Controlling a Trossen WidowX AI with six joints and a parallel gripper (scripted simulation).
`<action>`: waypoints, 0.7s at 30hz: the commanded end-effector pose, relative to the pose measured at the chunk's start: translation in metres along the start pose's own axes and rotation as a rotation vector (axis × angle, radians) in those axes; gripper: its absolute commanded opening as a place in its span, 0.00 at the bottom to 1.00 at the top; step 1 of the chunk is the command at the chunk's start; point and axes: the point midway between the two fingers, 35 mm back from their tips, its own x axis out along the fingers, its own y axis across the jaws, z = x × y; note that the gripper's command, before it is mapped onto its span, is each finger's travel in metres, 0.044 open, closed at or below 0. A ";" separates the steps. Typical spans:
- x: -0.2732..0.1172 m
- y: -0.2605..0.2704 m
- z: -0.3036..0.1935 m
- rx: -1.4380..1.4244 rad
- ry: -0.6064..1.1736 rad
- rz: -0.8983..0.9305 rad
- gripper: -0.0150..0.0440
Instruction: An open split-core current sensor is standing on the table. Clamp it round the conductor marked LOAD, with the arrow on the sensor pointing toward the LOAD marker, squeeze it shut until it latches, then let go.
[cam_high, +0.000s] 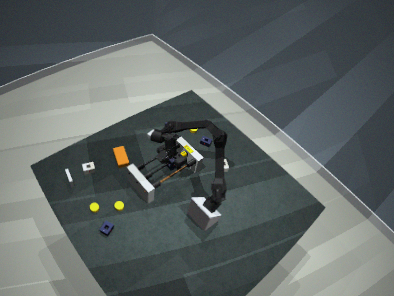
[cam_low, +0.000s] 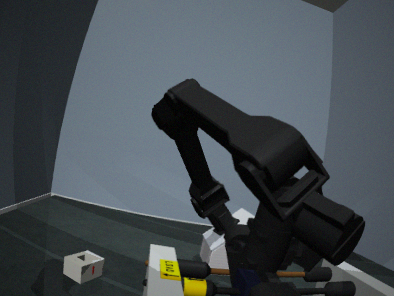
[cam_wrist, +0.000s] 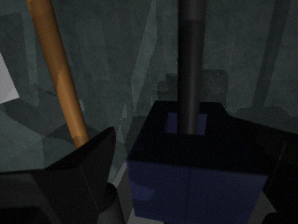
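Note:
The dark blue sensor (cam_high: 172, 163) (cam_low: 247, 281) (cam_wrist: 197, 187) sits around a dark conductor (cam_wrist: 191, 60), which passes through its window. Its ring looks closed in the wrist view; its latch and arrow cannot be made out. My gripper (cam_wrist: 167, 126) is open, with its fingers on either side of the sensor. A gap shows between the left finger and the sensor; the right finger is close beside it. The yellow LOAD label (cam_high: 188, 149) (cam_low: 170, 269) with its arrow is on one white end block (cam_high: 196, 154) (cam_low: 159, 255).
An orange conductor (cam_high: 172, 174) (cam_wrist: 62, 82) runs beside the dark one. Another white end block (cam_high: 141, 183) holds the other ends. An orange block (cam_high: 120, 155), yellow discs (cam_high: 94, 207) (cam_high: 119, 205), a blue holed block (cam_high: 104, 228) and a white holed block (cam_low: 84, 266) lie around.

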 end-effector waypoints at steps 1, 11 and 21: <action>-0.009 -0.007 0.000 0.021 0.002 -0.049 1.00; -0.115 0.027 -0.005 0.024 0.003 -0.272 1.00; -0.115 0.027 -0.005 0.024 0.003 -0.272 1.00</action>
